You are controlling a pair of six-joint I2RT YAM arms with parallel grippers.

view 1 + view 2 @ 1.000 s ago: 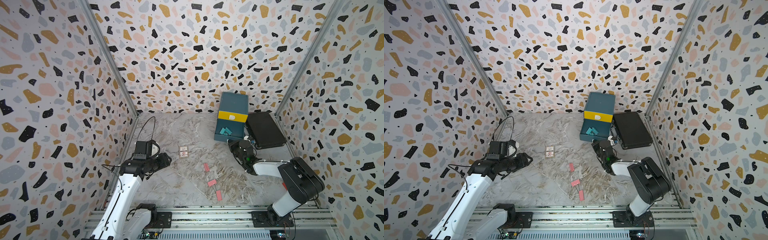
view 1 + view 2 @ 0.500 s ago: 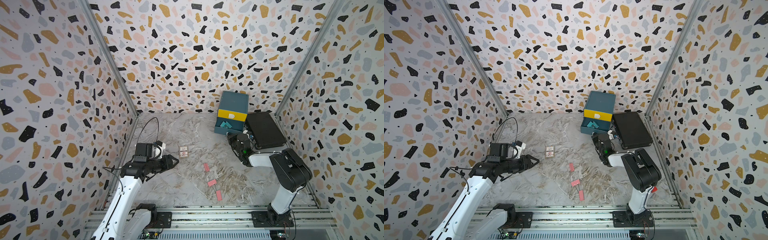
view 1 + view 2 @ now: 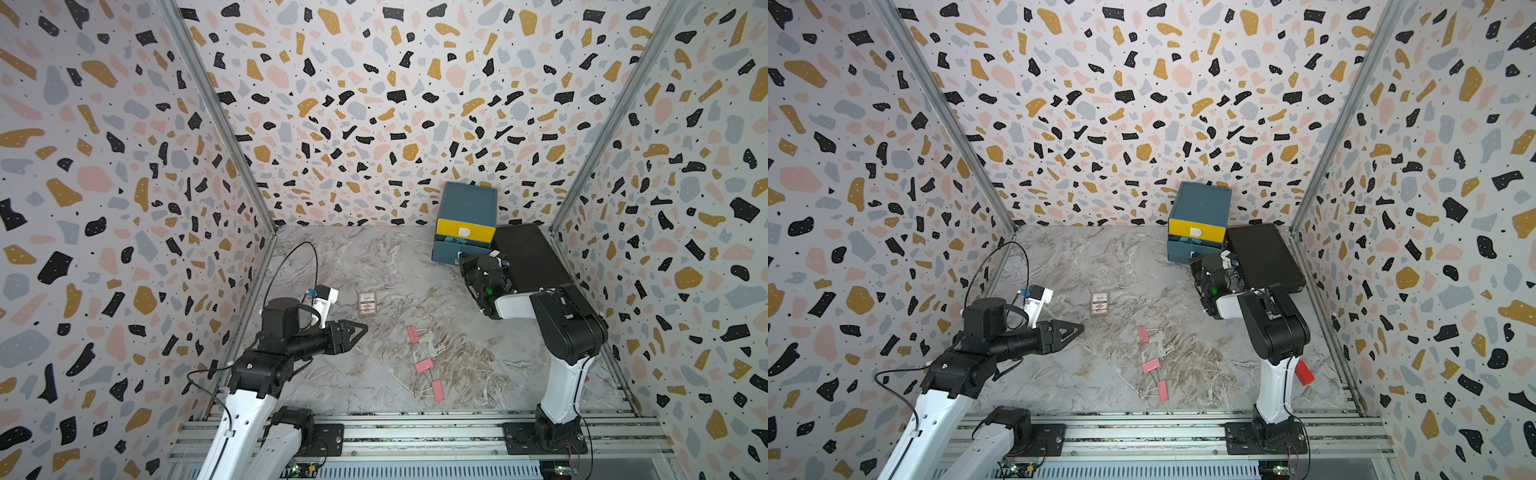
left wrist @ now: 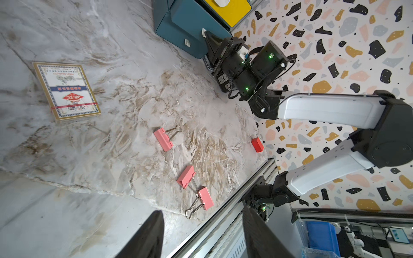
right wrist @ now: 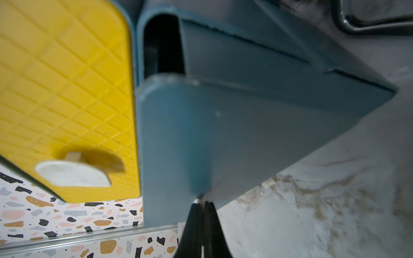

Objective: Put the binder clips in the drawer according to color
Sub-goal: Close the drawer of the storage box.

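Both jaws of the right pincer (image 5: 202, 206) are seen pressed together, with nothing between them, and their tips are set against the front of the middle teal compartment (image 5: 178, 138) of the drawer (image 3: 469, 203). A second ago this compartment stood pulled well out. It has since been pushed in, so that only a narrow slot with teal clips (image 3: 451, 240) is left showing under the yellow front. The teal sorting is therefore judged finished, and pink is what remains. The left pincer (image 3: 361, 328) has been brought forward with its jaws apart. Just ahead of it the nearest pink clip (image 4: 163, 139) is laid with its long axis across the line of reach and its wire handles pointing away, toward the right arm. Two more pink clips (image 4: 186, 176) (image 4: 206, 197) are found beyond it, nearer the rail, their handles overlapping.
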